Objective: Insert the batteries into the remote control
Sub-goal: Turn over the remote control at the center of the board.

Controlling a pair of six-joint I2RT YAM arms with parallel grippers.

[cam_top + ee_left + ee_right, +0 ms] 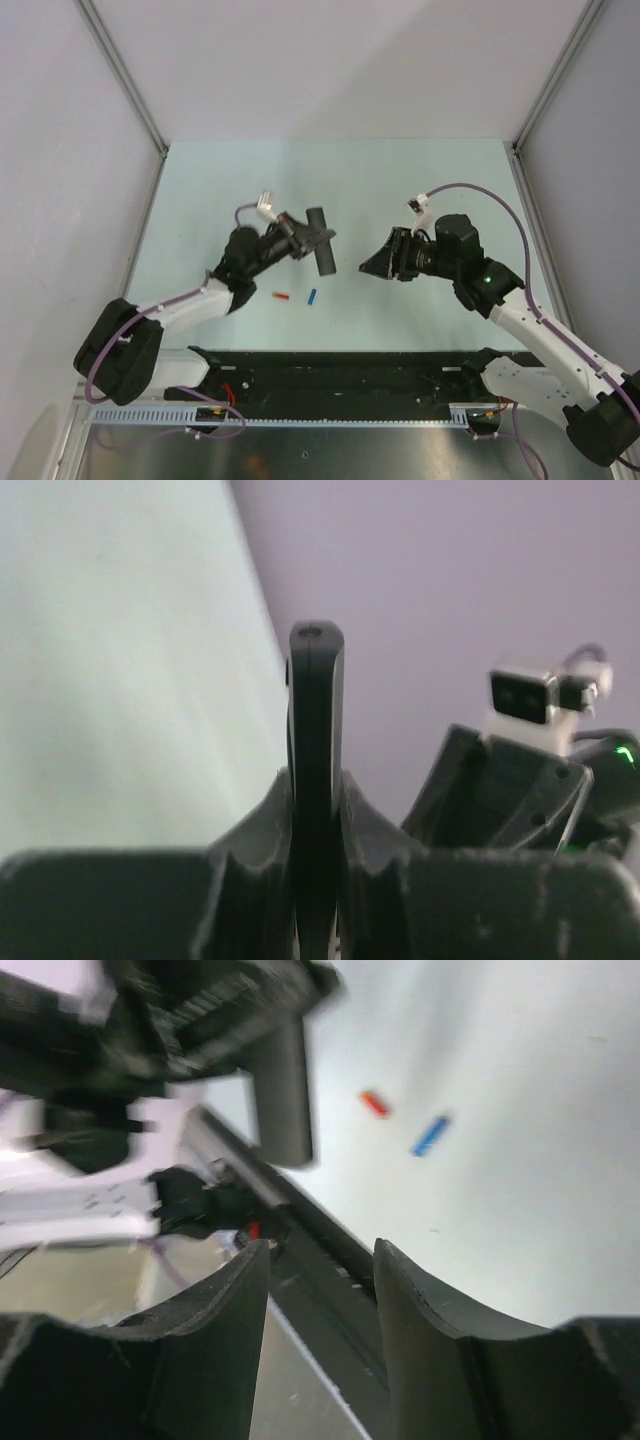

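Note:
My left gripper (312, 238) is shut on the remote control (326, 260), a slim black bar held above the table. In the left wrist view the remote (316, 700) stands edge-on between the closed fingers (255, 830). Two tiny cylinders lie on the table below it, one red (281, 296) and one blue (312, 296). Both also show in the right wrist view, the red one (375, 1103) beside the blue one (429, 1135). My right gripper (366, 268) is open and empty, right of the remote and pointing at it. Its jaws (320, 1260) stand apart.
The pale green table (400, 180) is walled by grey panels. A black rail (340, 365) with cable trays runs along the near edge, between the arm bases. The right arm's wrist (520, 780) shows beyond the remote in the left wrist view.

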